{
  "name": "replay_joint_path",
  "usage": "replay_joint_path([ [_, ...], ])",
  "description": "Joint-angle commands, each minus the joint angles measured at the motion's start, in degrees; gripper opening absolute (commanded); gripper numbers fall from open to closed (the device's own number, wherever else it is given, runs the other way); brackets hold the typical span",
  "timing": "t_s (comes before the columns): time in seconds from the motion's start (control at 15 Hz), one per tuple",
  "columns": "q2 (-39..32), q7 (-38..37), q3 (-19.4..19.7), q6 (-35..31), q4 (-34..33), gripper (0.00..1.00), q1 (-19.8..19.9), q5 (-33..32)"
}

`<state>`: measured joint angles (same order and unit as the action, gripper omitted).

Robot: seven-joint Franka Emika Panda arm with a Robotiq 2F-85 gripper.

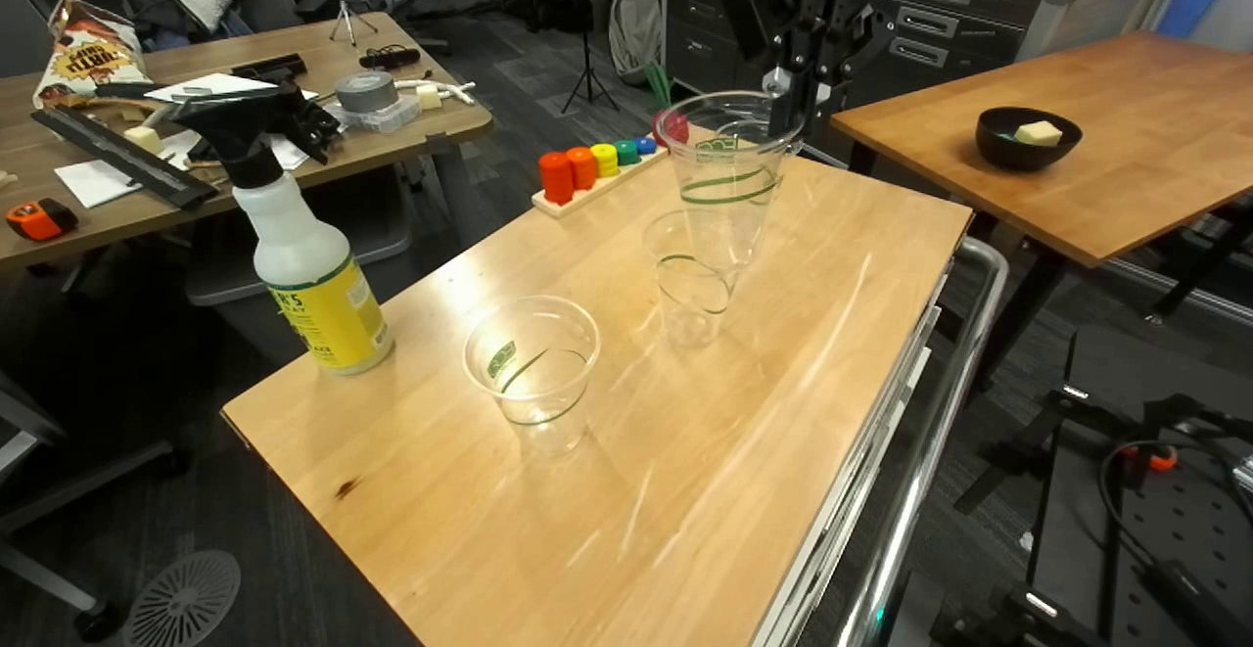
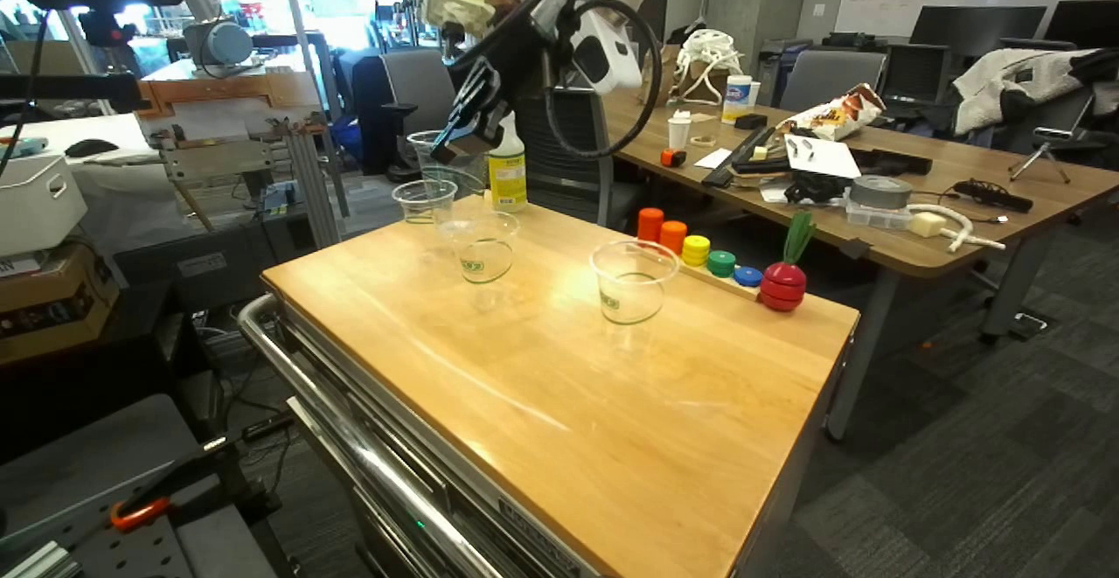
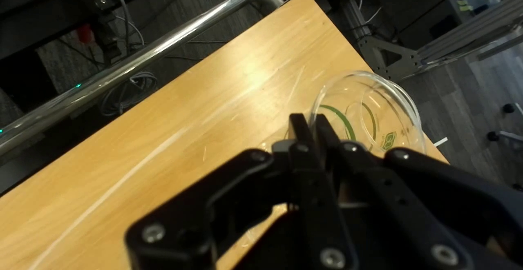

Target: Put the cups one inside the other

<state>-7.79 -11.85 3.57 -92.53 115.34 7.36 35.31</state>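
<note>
Over the far left end of the wooden table (image 2: 682,438), in an exterior view, your Robotiq gripper (image 2: 445,153) slants down leftward, fingers nearly together, pinching the rim of a clear plastic tumbler (image 1: 726,192), which hangs mouth up. Just beneath it shows a second tumbler (image 2: 422,205); rightward come a third tumbler (image 2: 486,250), upright on the table, the spray bottle (image 2: 508,177) with its yellow label, its head hidden behind your gripper, and a fourth tumbler (image 2: 633,289), upright near the coloured stacking toy (image 2: 696,251). Farther right, on another table (image 1: 1155,128) in an exterior view, a black bowl (image 1: 1018,159) holds a pale block (image 1: 1040,133). The clear walls overlap, so you can't tell whether the held tumbler touches the second. In the wrist view your gripper covers a good part of the scene, and the see-through shapes (image 3: 264,142) left of its fingertips are hard to make out.
</note>
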Motion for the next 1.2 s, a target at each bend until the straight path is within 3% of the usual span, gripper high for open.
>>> replay_joint_path([
  [0.0, 0.6, 2.6, 0.5, -0.6, 0.6, 0.07, -0.8, 0.0],
  [0.47, -0.2, 11.1, 0.1, -4.4, 0.8, 0.07, -1.1, -1.5],
  [1.07, -4.8, 13.4, -0.3, -5.8, 0.1, 0.09, -1.7, -3.4],
  [1.13, -5.0, 13.3, -0.4, -6.5, 0.2, 0.28, -1.8, -3.9],
])
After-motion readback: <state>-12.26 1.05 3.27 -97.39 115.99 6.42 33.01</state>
